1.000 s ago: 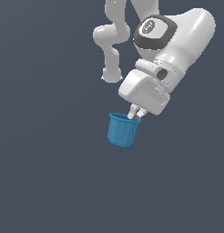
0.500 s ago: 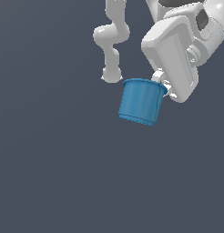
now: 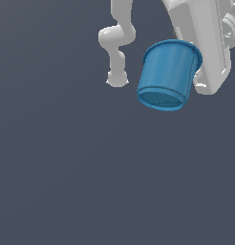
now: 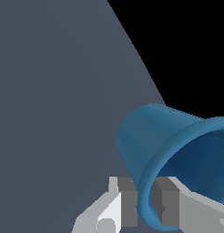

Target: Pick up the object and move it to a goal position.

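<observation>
Clearly the blue cup [image 3: 168,73] is off the ground and hanging from the gripper [image 4: 145,202], high toward the exterior view's right, with the grey floor [image 3: 67,182] well below it. In the wrist view the two fingers [image 4: 127,200] are clamped on the cup's rim lip, one pad outside the wall and the other inside the mouth, so the grasp is on one edge only and the body juts out to one side of the claw. The cup's long axis is tilted: in the exterior view its narrower base faces down and toward the camera, the rim up against the white hand [image 3: 205,43]. No goal marker shows in either view, so which way the carry must go cannot be told. My guess is that the offset, rim-only hold could let the cup swing or slip.
</observation>
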Controlling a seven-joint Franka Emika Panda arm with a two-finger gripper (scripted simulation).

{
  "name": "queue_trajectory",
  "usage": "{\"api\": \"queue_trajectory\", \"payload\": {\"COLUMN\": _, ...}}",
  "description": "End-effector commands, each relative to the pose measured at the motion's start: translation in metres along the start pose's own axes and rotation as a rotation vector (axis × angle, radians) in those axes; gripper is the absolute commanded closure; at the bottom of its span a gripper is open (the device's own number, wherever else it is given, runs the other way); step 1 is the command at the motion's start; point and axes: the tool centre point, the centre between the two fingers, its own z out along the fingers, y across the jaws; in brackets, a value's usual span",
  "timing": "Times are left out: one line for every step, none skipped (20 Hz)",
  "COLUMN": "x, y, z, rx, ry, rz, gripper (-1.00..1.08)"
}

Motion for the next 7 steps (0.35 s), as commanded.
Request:
{"api": "queue_trajectory", "payload": {"x": 0.0027, "y": 0.0042, "z": -0.0038, "rx": -0.011, "ry": 0.004, "rz": 0.010, "gripper": 1.08}}
{"api": "queue_trajectory", "payload": {"x": 0.0028, "y": 0.0042, "z": -0.0040, "rx": -0.011, "ry": 0.005, "rz": 0.010, "gripper": 1.08}}
{"api": "queue_trajectory", "payload": {"x": 0.0026, "y": 0.0038, "z": -0.0037, "rx": -0.011, "ry": 0.004, "rz": 0.008, "gripper": 1.08}}
{"api": "queue_trajectory", "payload": {"x": 0.0020, "y": 0.0031, "z": -0.0029, "rx": -0.009, "ry": 0.003, "rz": 0.006, "gripper": 1.08}}
{"api": "queue_trajectory", "payload": {"x": 0.0013, "y": 0.0022, "z": -0.0018, "rx": -0.006, "ry": 0.001, "rz": 0.003, "gripper": 1.08}}
{"api": "queue_trajectory", "payload": {"x": 0.0008, "y": 0.0016, "z": -0.0010, "rx": -0.004, "ry": 0.001, "rz": 0.002, "gripper": 1.08}}
{"api": "queue_trajectory", "payload": {"x": 0.0007, "y": 0.0014, "z": -0.0008, "rx": -0.003, "ry": 0.000, "rz": 0.001, "gripper": 1.08}}
